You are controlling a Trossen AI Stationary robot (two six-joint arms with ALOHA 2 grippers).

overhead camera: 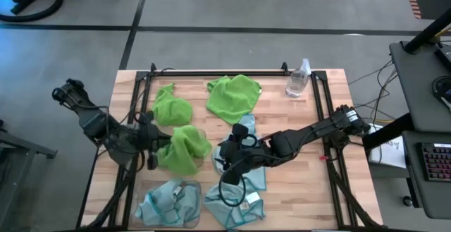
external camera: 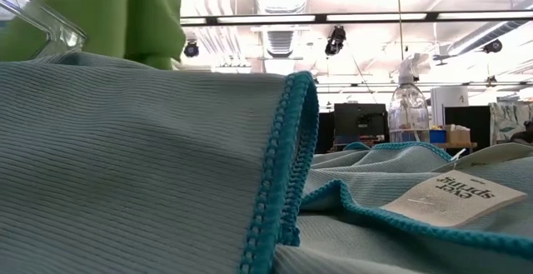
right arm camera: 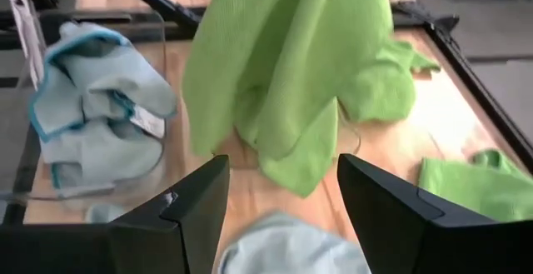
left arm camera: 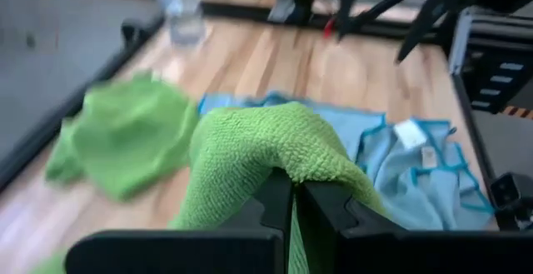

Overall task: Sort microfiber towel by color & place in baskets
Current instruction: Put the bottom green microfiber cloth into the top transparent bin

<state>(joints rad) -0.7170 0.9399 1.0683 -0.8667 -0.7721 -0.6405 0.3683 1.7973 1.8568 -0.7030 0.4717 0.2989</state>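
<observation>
The left claw [overhead camera: 156, 151] is clenched on a lime green towel [overhead camera: 184, 149], holding it draped above the worktop [overhead camera: 296, 175] near its left edge. The right claw [right arm camera: 279, 211] hangs released over blue towels [overhead camera: 243, 182] at mid-front. A basket [overhead camera: 168, 204] with a blue towel sits at the front edge, just beside the left claw.

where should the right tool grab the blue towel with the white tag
Best guess: pinch the raised fold beside the tag on the blue towel, coming straight down from above. The towel lies crumpled on the table, so a fold stands up for the open right tool to close on.
</observation>
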